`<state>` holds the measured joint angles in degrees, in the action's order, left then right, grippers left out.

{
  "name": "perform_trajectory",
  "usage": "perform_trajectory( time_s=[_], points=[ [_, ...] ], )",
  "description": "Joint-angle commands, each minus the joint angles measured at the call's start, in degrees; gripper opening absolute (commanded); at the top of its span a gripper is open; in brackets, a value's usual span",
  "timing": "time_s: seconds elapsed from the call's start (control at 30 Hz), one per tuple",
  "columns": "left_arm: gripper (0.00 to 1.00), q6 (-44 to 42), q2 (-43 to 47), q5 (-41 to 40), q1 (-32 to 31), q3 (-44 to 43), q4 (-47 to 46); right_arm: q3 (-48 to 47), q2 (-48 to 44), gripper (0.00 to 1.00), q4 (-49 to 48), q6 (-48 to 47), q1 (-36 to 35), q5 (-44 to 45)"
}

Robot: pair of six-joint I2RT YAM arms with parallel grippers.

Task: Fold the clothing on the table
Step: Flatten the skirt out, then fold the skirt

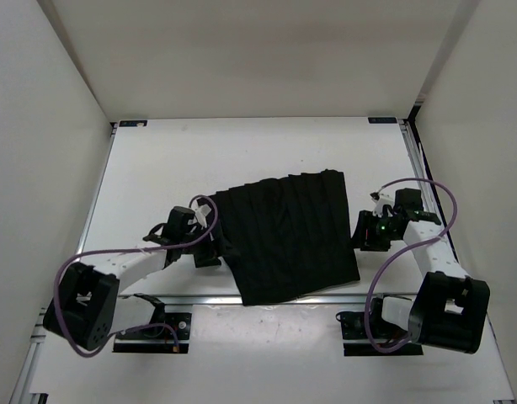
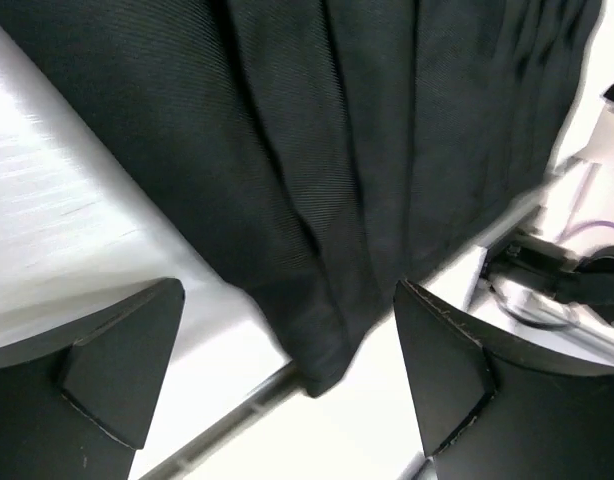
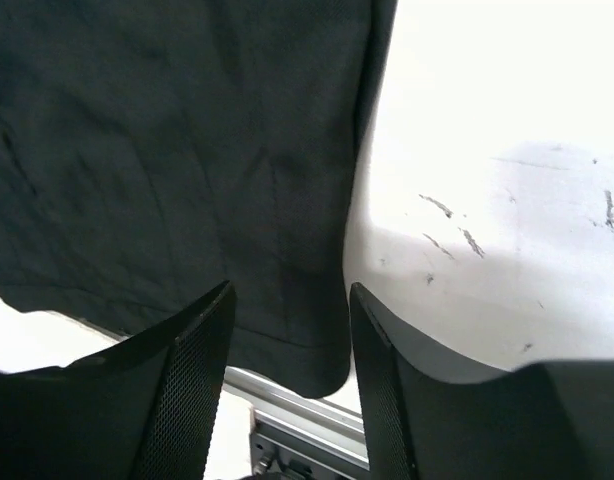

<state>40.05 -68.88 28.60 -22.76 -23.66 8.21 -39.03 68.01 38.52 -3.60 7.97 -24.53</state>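
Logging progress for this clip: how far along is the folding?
Done: the clothing lies flat as a compact pleated panel on the table, near edge over the front rail. In hand: nothing; the left tool and right tool stand open at its side edges, gripping no cloth. Left: possibly another fold; the layers cannot be counted.

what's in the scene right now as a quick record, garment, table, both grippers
clothing: black pleated garment, lying flat in a rough rectangle, near edge reaching the front rail
table: white, matte, walls on three sides
left gripper: open, at the garment's left edge, nothing between the fingers
right gripper: jaws apart, by the garment's right near corner, no grip visible
fold state: number of layers cannot be told from these views
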Motion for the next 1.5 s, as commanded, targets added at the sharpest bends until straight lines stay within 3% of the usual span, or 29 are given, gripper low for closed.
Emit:
perform_trajectory(
  time_s=[0.0, 0.03, 0.1, 0.2, 0.37, 0.5, 0.53, 0.57, 0.6, 0.63, 0.7, 0.8, 1.03, 1.07, 1.1, 1.13, 1.17, 1.2, 1.3, 1.47],
  points=[
    [0.99, 0.3, -3.7, 1.4, 1.0, -3.2, -3.3, -1.7, 0.7, 0.54, 0.9, -1.0, -0.2, 1.8],
    [0.99, 0.4, -5.7, 0.9, 0.8, -3.4, -3.3, -1.8, 0.7, 0.56, 1.2, -1.1, -0.1, 1.9],
    [0.99, -1.4, -7.8, 0.2, -0.2, -5.4, -1.9, -2.3, 1.2, 0.7, 1.6, -1.1, -1.0, 1.9],
    [0.99, -1.4, -10.5, 2.0, -0.9, -8.1, 1.4, -3.4, 2.1, 0.81, 2.6, -1.2, -1.5, 3.0],
    [0.99, -1.6, -9.2, 1.7, -4.1, -11.1, 8.6, -5.7, 4.9, 0.8, 4.8, -2.3, -1.3, 4.8],
    [0.99, -0.2, -8.3, 0.9, -4.7, -8.4, 7.4, -6.2, 7.7, 0.72, 5.1, -4.7, -3.2, 6.0],
    [0.94, -0.1, -8.5, 1.3, -4.4, -7.4, 6.9, -6.5, 8.9, 0.65, 4.6, -5.5, -3.6, 6.3],
    [0.67, 0.0, -9.1, 1.9, -3.6, -6.8, 5.0, -7.2, 10.7, 0.58, 4.5, -6.4, -3.7, 6.0],
    [0.36, 0.1, -10.7, 2.1, -3.1, -6.2, 3.7, -8.0, 12.0, 0.37, 4.0, -7.0, -3.9, 6.4],
    [0.21, 0.4, -12.4, 2.4, -1.6, -6.1, 1.7, -8.5, 13.6, 0.15, 3.9, -7.4, -4.1, 6.2],
    [0.16, -0.5, -15.9, 1.6, 0.3, -8.2, 1.5, -11.9, 17.8, 0.0, 3.8, -8.8, -3.7, 5.4],
    [0.17, -4.3, -22.5, 0.5, 2.0, -16.1, 3.6, -17.3, 25.7, 0.0, 2.6, -9.1, -3.1, 5.4],
    [0.19, -2.8, -35.4, 0.4, 6.1, -33.3, 3.7, -24.2, 29.8, 0.0, -2.1, -7.0, -5.6, 3.2],
    [0.23, -2.3, -36.5, 0.8, 6.6, -34.9, 3.8, -24.0, 29.6, 0.04, -1.5, -6.9, -6.3, 3.3],
    [0.28, -2.2, -37.0, 0.9, 6.5, -36.5, 4.1, -24.6, 29.4, 0.2, -1.0, -7.3, -6.6, 2.8],
    [0.42, -2.5, -38.1, 1.2, 6.2, -36.9, 4.7, -24.2, 29.4, 0.31, 0.1, -6.6, -6.1, 1.8],
    [0.53, -2.6, -37.6, 1.2, 6.0, -37.4, 5.2, -23.6, 29.2, 0.53, 1.1, -6.8, -5.3, 0.5],
    [0.63, -3.1, -36.9, 0.9, 5.5, -37.1, 5.8, -23.2, 29.2, 0.63, 1.8, -6.6, -4.5, -0.1],
    [0.76, -3.2, -33.4, 0.8, 5.6, -33.2, 4.8, -20.8, 27.3, 0.61, 4.4, -6.5, -2.5, -2.7],
    [0.79, -2.0, -27.5, 1.0, 5.8, -25.5, 2.4, -15.7, 25.4, 0.61, 4.5, -5.4, -1.5, -3.9]
  ],
)
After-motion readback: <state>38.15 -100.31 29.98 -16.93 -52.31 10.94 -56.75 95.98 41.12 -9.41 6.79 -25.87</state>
